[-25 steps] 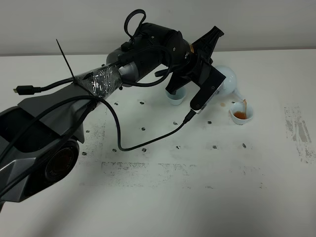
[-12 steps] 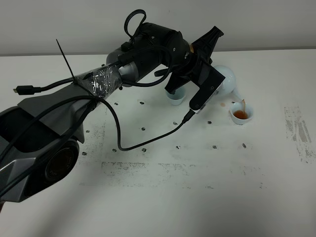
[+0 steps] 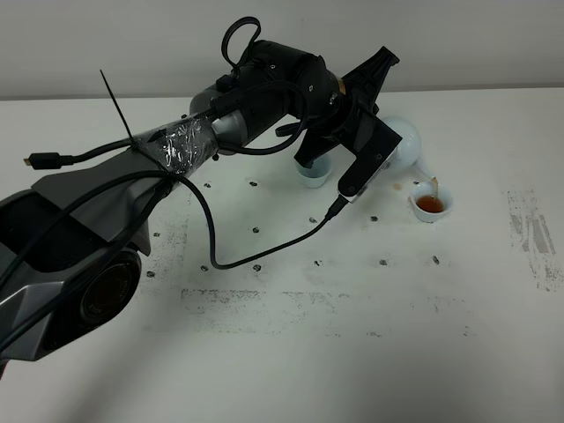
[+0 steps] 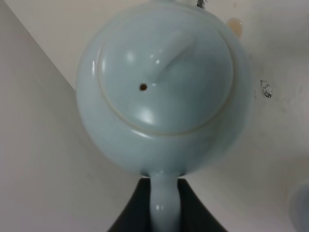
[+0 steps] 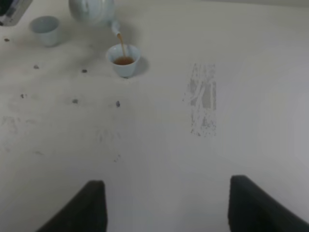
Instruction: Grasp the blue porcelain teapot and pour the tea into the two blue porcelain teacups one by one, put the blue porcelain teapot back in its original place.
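Across the white table (image 3: 352, 352), our left arm (image 3: 256, 110) reached to the far side. Its end effector (image 4: 164, 217) was clamped on the loop handle of the blue porcelain teapot (image 3: 407, 141), which hung tilted above the table with its spout over the right teacup (image 3: 430, 205). Our right end effector (image 5: 164, 208) hovered well apart from the cups, spread wide and empty. A thin tea stream (image 5: 120, 42) fell into that cup, which looked partly full. We judged the tilt should ease back gently before the brim, with the spout centred, to avoid drips. The left teacup (image 5: 46, 29) stood apart, and it looked empty. From high up, the arm hid part of it and the grip itself.
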{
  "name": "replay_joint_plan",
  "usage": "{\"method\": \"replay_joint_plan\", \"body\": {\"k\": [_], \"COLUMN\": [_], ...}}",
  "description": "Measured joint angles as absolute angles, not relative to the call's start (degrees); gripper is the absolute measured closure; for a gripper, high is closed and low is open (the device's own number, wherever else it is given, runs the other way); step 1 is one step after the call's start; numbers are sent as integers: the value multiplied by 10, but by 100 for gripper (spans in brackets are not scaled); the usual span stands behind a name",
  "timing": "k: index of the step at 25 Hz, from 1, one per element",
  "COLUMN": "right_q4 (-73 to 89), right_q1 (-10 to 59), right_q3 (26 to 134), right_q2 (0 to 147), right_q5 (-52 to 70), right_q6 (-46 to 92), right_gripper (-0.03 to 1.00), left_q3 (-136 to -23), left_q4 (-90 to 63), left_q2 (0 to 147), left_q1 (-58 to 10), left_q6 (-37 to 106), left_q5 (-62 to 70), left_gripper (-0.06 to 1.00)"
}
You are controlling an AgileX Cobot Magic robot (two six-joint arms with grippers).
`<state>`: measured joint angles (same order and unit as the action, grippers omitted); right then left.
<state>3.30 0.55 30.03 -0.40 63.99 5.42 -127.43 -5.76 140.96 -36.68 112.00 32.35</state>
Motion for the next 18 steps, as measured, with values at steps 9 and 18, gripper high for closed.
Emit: {"method": "replay_joint_plan", "body": {"k": [9, 18], "right_q4": [33, 33], "right_q1": [5, 5], "right_q3": [300, 300], "right_q2": [-4, -4], "right_q5": [640, 640], "right_q6": [53, 53], "right_gripper": [45, 45], "left_q3": [-1274, -1274], "left_q4": [-58, -59], "left_q2": [1410, 1410], "left_q1": [-367, -367], "left_q6": [1121, 1120], "left_q5": [324, 324], "left_gripper": [94, 94]}}
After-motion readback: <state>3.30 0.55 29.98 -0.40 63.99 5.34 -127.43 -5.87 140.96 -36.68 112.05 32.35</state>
